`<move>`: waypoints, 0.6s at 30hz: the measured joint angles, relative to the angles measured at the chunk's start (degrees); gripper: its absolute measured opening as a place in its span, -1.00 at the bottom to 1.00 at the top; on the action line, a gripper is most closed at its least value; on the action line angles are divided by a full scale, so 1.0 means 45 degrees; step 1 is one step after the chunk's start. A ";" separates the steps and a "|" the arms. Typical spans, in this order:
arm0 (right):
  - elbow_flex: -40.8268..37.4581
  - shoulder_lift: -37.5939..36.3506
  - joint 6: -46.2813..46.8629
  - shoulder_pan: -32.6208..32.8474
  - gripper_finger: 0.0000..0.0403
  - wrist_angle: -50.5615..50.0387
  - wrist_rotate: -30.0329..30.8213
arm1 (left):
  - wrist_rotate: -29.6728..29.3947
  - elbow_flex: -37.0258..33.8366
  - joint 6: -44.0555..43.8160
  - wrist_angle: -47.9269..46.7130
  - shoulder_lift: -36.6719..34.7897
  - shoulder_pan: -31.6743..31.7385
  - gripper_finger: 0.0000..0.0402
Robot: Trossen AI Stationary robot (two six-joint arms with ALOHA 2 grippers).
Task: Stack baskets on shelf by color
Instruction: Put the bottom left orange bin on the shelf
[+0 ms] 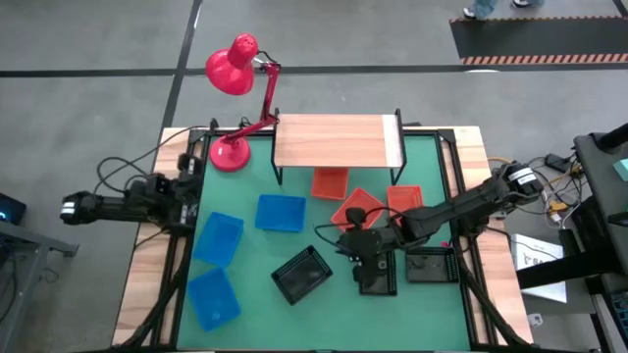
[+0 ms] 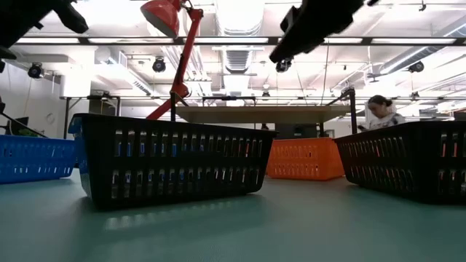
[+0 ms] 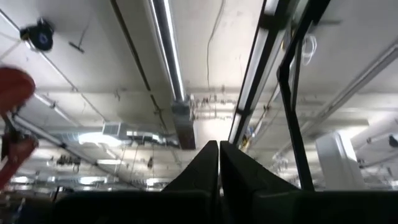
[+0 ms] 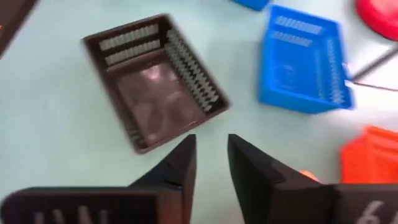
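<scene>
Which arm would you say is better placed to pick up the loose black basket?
The right: its claw hangs open beside the black basket, while the left claw is parked off the table's left edge.

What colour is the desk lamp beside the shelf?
Red; the metal desk lamp shows best in the high view.

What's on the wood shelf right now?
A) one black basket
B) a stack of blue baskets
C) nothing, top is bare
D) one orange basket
C: in the high view the shelf shows only bare wood, while the orange baskets, blue baskets and black baskets all sit on the green table.
</scene>
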 joint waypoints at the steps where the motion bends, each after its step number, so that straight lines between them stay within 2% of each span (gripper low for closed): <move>1: 0.0253 0.0080 0.0306 -0.0048 -0.47 -0.0285 0.0286 | 0.0001 0.0000 0.0000 0.0302 -0.0088 0.0000 -1.00; 3: 0.0814 0.0282 0.0673 -0.0120 -0.37 -0.1029 0.0625 | 0.0001 0.0005 -0.0024 0.0680 -0.0267 0.0000 -1.00; 8: 0.2244 0.1221 0.1636 -0.0214 -0.19 -0.3008 0.0642 | 0.0041 -0.0068 -0.0121 0.0134 -0.0575 -0.0003 -1.00; 13: 0.3430 0.2485 0.2354 -0.0376 -0.07 -0.5162 0.0623 | 0.0059 -0.0092 -0.0126 -0.0564 -0.0567 0.0000 -1.00; 18: 0.3801 0.3274 0.3333 -0.0604 -0.02 -0.6706 0.0483 | 0.0089 -0.0112 -0.0131 -0.0643 -0.0563 -0.0003 -1.00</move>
